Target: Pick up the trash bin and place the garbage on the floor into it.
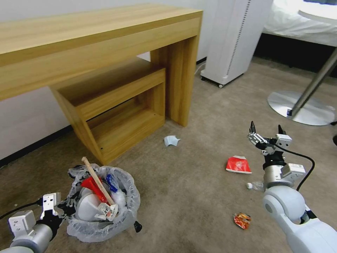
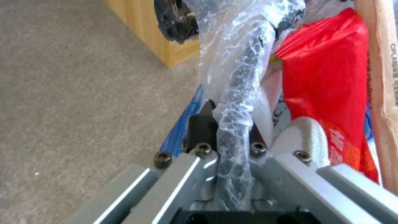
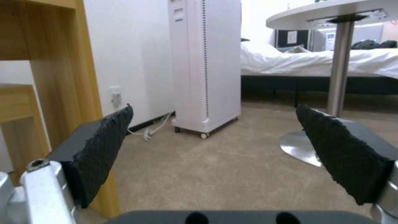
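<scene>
L gripper pinches bin rim w/ bag, bin at lower left off floor. R gripper spread wide, empty, above red wrapper; mask near desk.

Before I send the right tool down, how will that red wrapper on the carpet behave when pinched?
The red wrapper lies flat and creased, so it is probably light and floppy. It may slide on the carpet rather than lift. The open right tool hangs above it.

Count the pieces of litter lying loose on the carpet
4: a pale blue mask near the desk leg, a red wrapper, a clear bottle partly behind the right arm, an orange packet.
</scene>
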{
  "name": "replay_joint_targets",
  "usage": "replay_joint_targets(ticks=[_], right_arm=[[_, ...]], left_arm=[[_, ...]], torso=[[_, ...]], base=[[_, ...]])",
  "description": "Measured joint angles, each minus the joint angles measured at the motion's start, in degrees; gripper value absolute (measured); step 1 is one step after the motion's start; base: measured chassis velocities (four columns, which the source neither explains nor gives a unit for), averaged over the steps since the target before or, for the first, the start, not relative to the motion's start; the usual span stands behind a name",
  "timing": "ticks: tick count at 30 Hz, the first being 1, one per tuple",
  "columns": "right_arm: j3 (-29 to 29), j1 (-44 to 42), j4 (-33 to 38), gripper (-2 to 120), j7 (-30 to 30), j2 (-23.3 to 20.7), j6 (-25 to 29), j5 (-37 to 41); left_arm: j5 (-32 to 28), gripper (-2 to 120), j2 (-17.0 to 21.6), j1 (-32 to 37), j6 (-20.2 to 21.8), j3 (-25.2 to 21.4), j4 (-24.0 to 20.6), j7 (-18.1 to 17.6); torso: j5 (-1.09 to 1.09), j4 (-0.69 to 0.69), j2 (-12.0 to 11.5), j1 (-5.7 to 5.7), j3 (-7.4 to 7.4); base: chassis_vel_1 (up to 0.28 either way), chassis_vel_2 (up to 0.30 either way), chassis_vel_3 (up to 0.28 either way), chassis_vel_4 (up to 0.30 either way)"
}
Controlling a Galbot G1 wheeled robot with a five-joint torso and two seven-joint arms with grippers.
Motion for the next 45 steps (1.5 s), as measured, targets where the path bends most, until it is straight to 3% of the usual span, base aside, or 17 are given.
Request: replay_joint_targets(ticks=[45], right_arm=[[4.80,-9.44,4.62,100,-0.87,2.25,2.83,-3.07]], left_arm=[[-0.47,0,-0.67,1.28,-0.12,-0.31,-1.68,-0.42]], torso=[[0.00,0.00,0.00,0.00,0.00]], base=[[-0.001,-0.001,-0.001,-0.001]])
